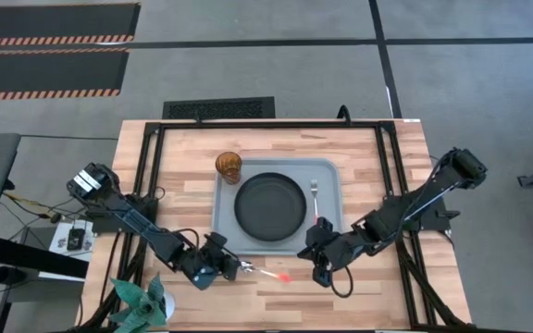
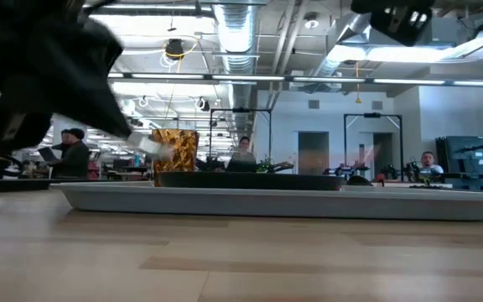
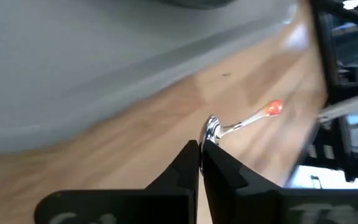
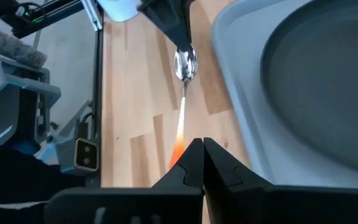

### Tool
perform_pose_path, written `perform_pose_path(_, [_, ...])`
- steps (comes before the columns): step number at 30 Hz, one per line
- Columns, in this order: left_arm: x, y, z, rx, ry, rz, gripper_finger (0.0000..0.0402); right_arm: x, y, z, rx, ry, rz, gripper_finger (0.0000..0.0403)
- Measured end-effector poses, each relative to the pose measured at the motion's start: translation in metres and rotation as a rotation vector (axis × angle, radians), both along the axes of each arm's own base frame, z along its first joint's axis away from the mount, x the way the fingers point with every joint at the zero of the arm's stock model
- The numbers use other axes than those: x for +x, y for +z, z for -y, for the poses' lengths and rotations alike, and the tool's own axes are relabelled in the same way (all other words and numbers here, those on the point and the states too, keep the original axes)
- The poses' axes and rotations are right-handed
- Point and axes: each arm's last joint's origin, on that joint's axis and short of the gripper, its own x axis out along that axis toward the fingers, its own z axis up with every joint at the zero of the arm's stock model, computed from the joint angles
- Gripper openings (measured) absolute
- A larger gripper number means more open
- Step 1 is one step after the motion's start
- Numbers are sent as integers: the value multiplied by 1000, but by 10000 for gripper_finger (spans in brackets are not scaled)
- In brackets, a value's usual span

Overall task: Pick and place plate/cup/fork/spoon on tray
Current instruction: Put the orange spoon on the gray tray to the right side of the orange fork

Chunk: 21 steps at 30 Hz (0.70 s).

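The grey-blue tray [image 1: 225,231] lies mid-table with the black plate [image 1: 269,205] on it. The amber cup [image 1: 229,166] stands at the tray's far left corner. The fork [image 1: 315,196] lies on the tray, right of the plate. In front of the tray's near rim, my left gripper [image 1: 240,268] is shut on the spoon [image 1: 266,274], whose red handle end points toward the table's right. My right gripper [image 1: 320,270] is shut on nothing, by the tray's near right corner, just past that red end [image 4: 178,149]. My left gripper pinches the spoon's silver bowl [image 3: 211,129] between its two fingertips. The fingers come from the table's left, slanting down. The handle runs on ahead of them to its red end [image 3: 272,107]. Whether that end is clear of the wood, I cannot tell.
A green leafy plant [image 1: 146,301] stands at the near left corner. Black frame rails [image 1: 151,176] run along the table's left, right and far sides. Bare wood [image 1: 276,301] stretches between the tray and the near edge.
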Motion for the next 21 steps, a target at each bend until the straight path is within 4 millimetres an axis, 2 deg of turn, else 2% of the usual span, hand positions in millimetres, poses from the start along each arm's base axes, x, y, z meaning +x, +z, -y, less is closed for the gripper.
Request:
perform_pose_path(4, [14, 16, 0, 10, -10, 28, 0, -8, -1, -11, 14, 25, -14, 16])
perform_pose_path(7, [22, 22, -6, 19, 1, 17, 0, -16, -2, -21, 17, 55, -32, 16])
perform_pose_path(12, [35, 29, -17, 9, 7, 19, 0, -27, -6, -28, 23, 9, -80, 19])
perform_pose_path(21, [51, 40, -33, 14, -10, 32, 0, -19, -8, -15, 23, -55, -94, 67])
